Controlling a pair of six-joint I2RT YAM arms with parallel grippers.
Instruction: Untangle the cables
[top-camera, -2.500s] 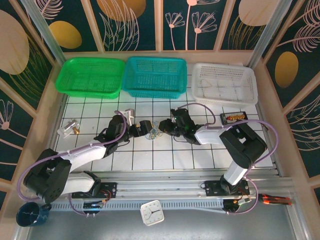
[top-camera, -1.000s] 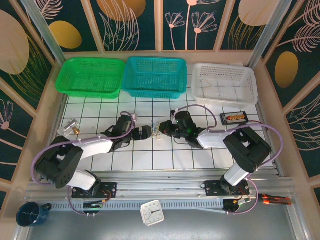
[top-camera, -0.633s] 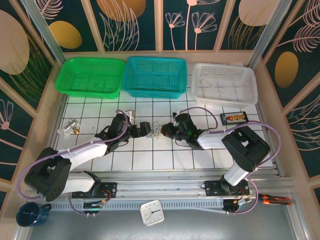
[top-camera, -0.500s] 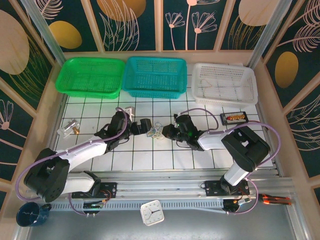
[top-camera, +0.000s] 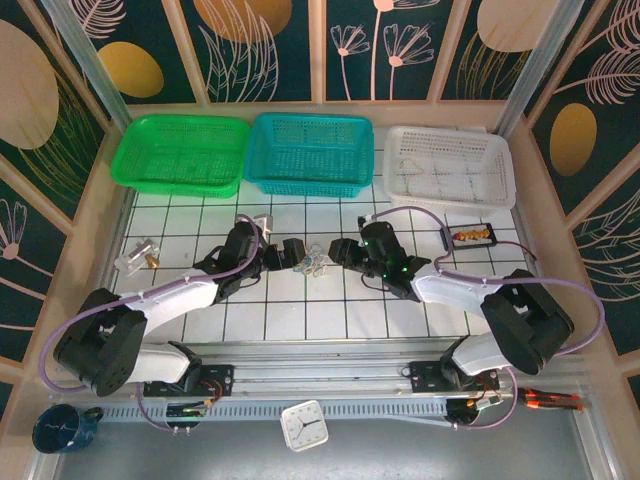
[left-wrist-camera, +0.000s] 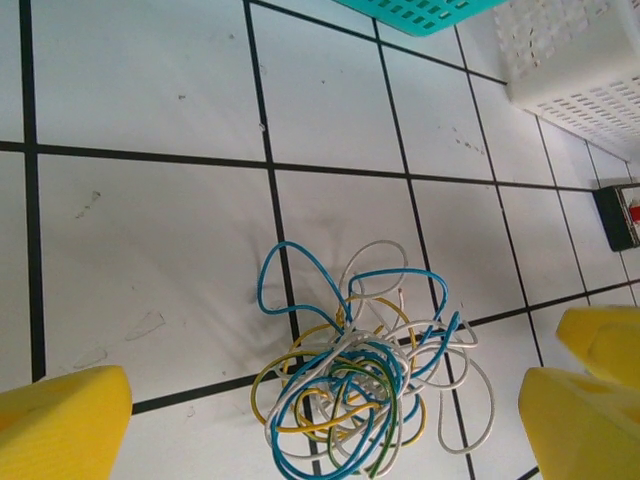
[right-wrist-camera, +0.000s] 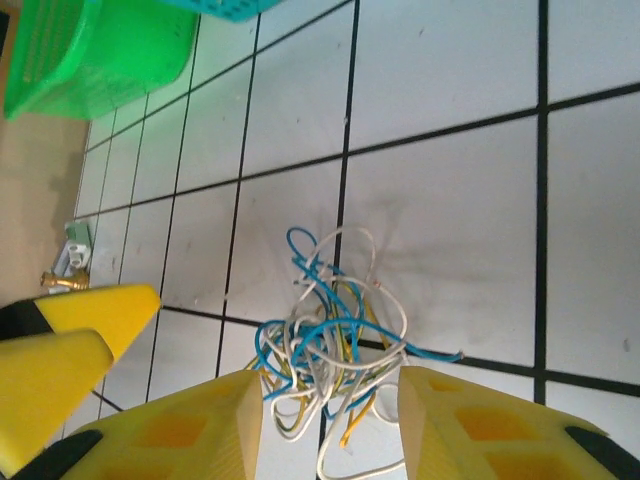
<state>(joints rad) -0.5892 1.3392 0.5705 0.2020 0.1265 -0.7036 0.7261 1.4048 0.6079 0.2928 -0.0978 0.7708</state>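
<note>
Lying in a loose knot on the white tiled surface (top-camera: 300, 320), the cables (top-camera: 314, 263) sit midway between the two arms, near the teal basket (top-camera: 310, 152). The thin wires are blue, white, yellow and green, looped through one another. The left end effector (top-camera: 295, 255) faces the knot from one side, its yellow fingers (left-wrist-camera: 65, 425) spread wide with the knot lying untouched between them. The right end effector (top-camera: 341, 252) faces it from the other side, its fingers (right-wrist-camera: 190, 430) partly spread around the knot's near edge and pinching nothing. They seem set opposite each other so that each can take a different strand and draw the knot apart. A green basket (top-camera: 180, 155) and a white basket (top-camera: 450, 165) flank the teal one along the far edge. Dark wall panels (top-camera: 270, 45) printed with gold leaves enclose the space.
</note>
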